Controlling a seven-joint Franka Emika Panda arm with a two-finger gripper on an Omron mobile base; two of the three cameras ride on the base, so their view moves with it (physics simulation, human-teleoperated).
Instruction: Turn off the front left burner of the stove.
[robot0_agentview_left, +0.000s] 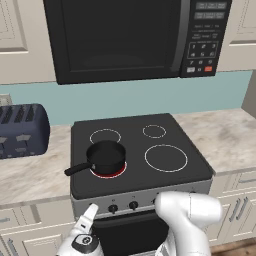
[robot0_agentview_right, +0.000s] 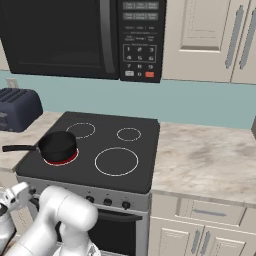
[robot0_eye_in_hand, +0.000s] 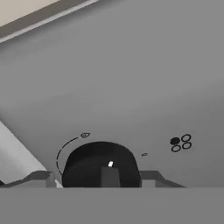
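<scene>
Left base view: the stove (robot0_agentview_left: 192, 165) sits in a pale marbled bench (robot0_agentview_left: 232, 137) under a black microwave (robot0_agentview_left: 130, 37), with a dark toaster (robot0_agentview_left: 22, 130) to its left. A black pan (robot0_agentview_left: 105, 157) covers the front left burner (robot0_agentview_left: 117, 172), which glows red at the pan's edge.

Right base view: cream cabinets (robot0_agentview_right: 207, 35) hang above the bench.

Hand view: the tool (robot0_eye_in_hand: 101, 179) has its tips either side of a black knob (robot0_eye_in_hand: 87, 164) on the silver panel (robot0_eye_in_hand: 131, 87), jaws partly open; contact cannot be told.
</scene>
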